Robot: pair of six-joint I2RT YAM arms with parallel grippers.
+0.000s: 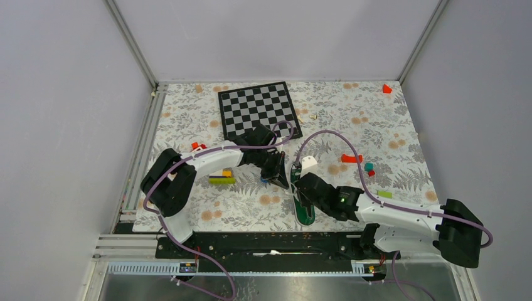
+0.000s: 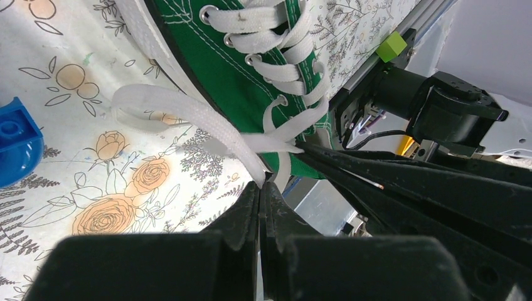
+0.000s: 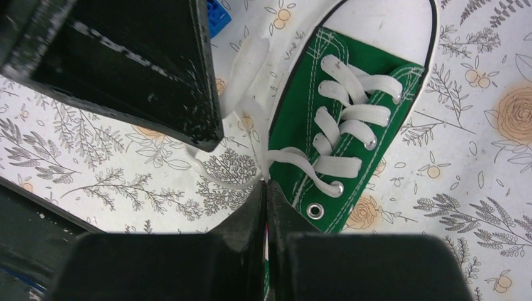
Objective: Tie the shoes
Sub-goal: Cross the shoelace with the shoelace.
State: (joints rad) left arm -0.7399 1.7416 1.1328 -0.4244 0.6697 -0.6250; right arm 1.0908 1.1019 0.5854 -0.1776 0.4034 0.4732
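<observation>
L hand on lace (wrist cam)

green sneaker, upright, white laces untied

Soft, even overhead light, faint shadows; close wrist-view foregrounds perhaps slightly blurred.

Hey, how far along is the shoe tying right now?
Done: the green sneaker is laced across its eyelets. In hand: the left end effector is shut on a white lace strand, and the right end effector is shut on the other lace strand. Left: no knot or bow shows yet, so crossing, looping and tightening all remain.
</observation>
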